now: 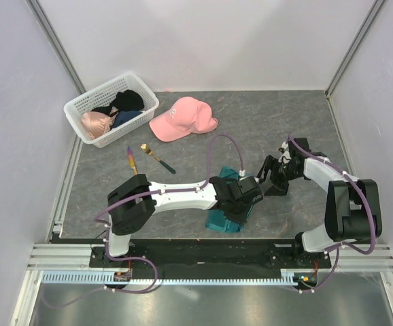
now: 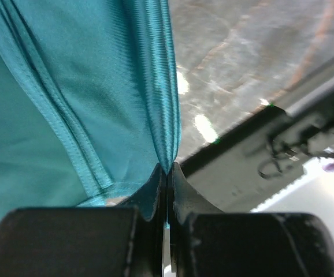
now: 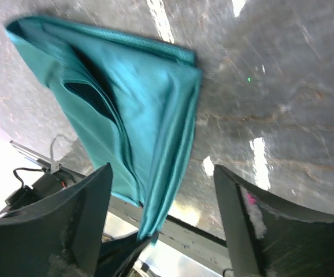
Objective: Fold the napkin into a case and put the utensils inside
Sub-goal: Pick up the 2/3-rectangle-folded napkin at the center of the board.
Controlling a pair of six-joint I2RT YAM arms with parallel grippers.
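Observation:
The teal napkin [image 1: 221, 222] lies folded in layers near the table's front edge, mostly hidden under my left wrist. My left gripper [image 1: 237, 209] is shut on a raised fold of the napkin [image 2: 69, 104], and the jaws pinch the cloth's edge at the left gripper's tips [image 2: 167, 168]. My right gripper [image 1: 273, 182] hovers open just right of the napkin [image 3: 126, 98]; nothing sits between the right gripper's fingers [image 3: 162, 171]. The fork [image 1: 157, 157] and the thin purple-and-orange utensil [image 1: 132, 161] lie side by side on the table, to the left and farther back.
A white basket [image 1: 81, 103] holding clothes stands at the back left. A pink cap [image 1: 183, 119] lies beside it. The metal rail of the arm bases [image 1: 203, 255] runs just in front of the napkin's near edge.

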